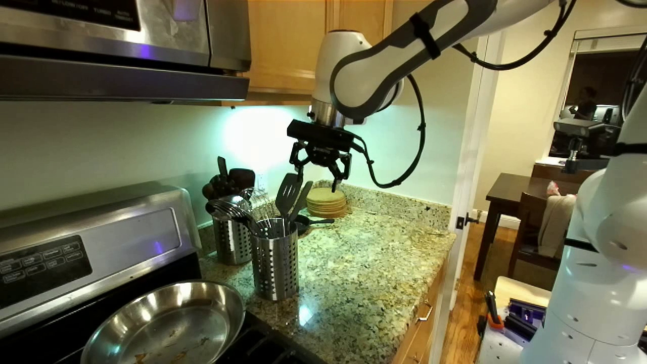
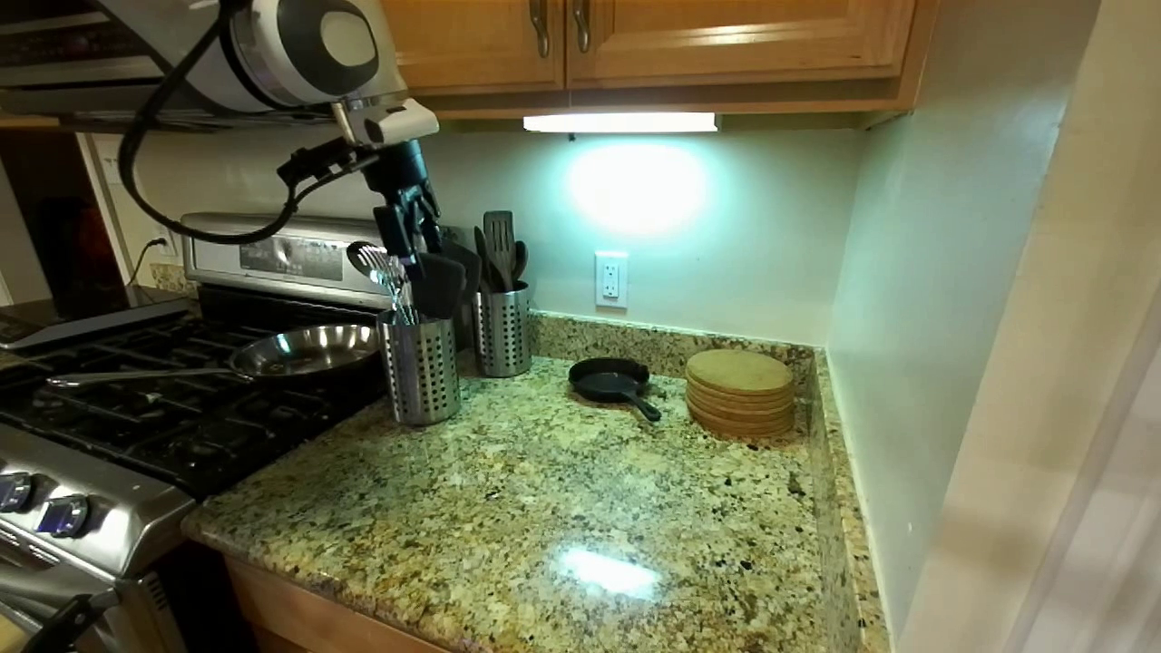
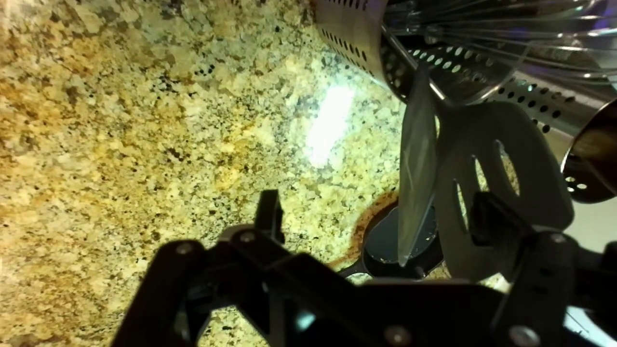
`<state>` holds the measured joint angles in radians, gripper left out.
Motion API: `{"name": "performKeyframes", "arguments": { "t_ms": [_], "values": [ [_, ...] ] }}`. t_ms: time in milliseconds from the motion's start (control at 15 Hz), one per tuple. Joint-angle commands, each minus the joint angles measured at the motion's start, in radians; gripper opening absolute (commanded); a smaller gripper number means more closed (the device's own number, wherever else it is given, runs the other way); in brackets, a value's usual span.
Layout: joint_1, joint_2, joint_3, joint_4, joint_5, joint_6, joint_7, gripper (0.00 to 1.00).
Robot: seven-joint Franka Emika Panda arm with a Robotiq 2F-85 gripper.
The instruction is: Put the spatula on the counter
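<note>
Black slotted spatula (image 1: 286,201) stands in a perforated steel cylinder (image 1: 275,270).

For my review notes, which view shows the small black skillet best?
Best in an exterior view: the small black skillet lies there whole and unobstructed. In an exterior view, a steel utensil holder hides part of it. The wrist view shows it from above, but partly hidden behind an edge-on spatula.
</note>
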<state>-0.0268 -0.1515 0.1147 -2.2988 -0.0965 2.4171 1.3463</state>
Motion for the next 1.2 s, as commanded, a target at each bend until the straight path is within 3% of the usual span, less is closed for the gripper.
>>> {"name": "performKeyframes", "arguments": {
  "t_ms": [0, 600, 667, 800, 1133],
  "values": [
    [-0.006, 0.0, -0.03, -0.023, 0.016, 0.032, 0.011, 1.0],
    [0.012, 0.074, -0.055, -0.02, 0.123, 0.122, -0.026, 1.0],
    [0.012, 0.075, -0.055, -0.022, 0.127, 0.133, -0.026, 0.75],
    [0.012, 0.072, -0.055, -0.028, 0.128, 0.149, -0.024, 0.67],
    [0.01, 0.072, -0.057, -0.03, 0.136, 0.172, -0.022, 0.32]
  ]
}}
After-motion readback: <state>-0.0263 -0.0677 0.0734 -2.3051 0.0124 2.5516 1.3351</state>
